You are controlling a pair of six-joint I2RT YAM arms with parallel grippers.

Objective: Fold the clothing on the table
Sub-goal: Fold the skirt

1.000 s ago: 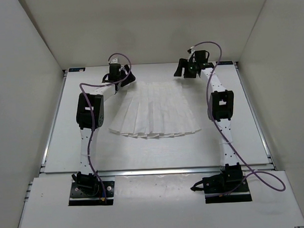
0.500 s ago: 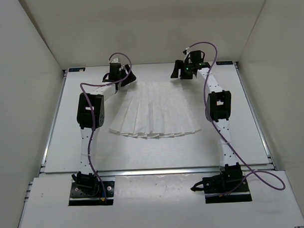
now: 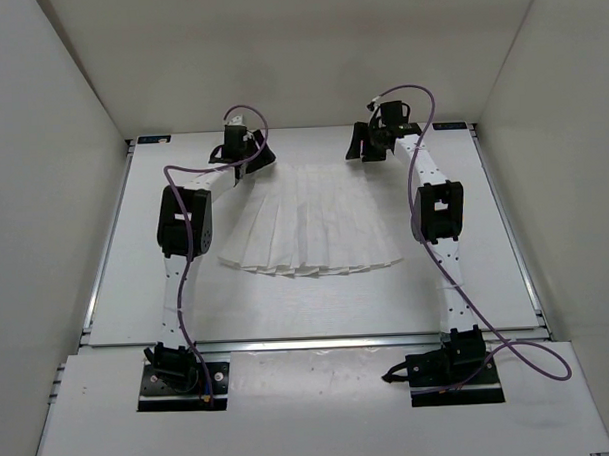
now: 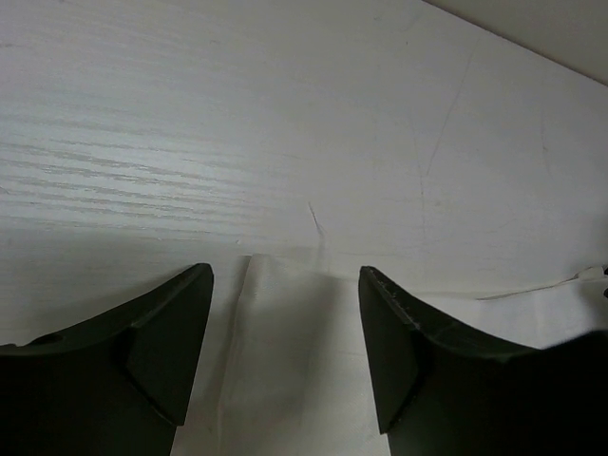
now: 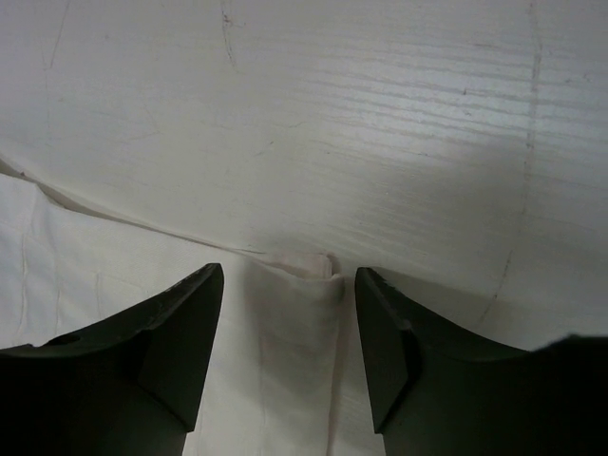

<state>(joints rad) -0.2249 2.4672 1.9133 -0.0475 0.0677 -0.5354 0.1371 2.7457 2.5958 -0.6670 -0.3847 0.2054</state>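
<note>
The clothing [image 3: 309, 223], a white pleated fan-shaped garment, lies flat on the table [image 3: 146, 284], narrow end far, wide hem near. My left gripper [image 3: 252, 162] is low over the far left corner of the narrow end. In the left wrist view that corner [image 4: 285, 361] lies between the black fingers [image 4: 161, 351], which stand apart from it; the left gripper [image 4: 285, 273] is open. My right gripper [image 3: 362, 146] is at the far right corner. In the right wrist view the folded corner [image 5: 294, 332] sits between the spread fingers [image 5: 399, 351] of the right gripper [image 5: 289, 273], untouched.
Thin metal rails [image 3: 105, 255] run along the table's edges, and plain white walls [image 3: 42, 147] close in the left, right and far sides. Both arm bases [image 3: 180, 377] are bolted at the near edge, with purple cables looping above the arms.
Both grippers have narrowed their jaws somewhat. The left gripper edged right and the right gripper edged left, each settling over its corner of the clothing. The clothing has not moved.
</note>
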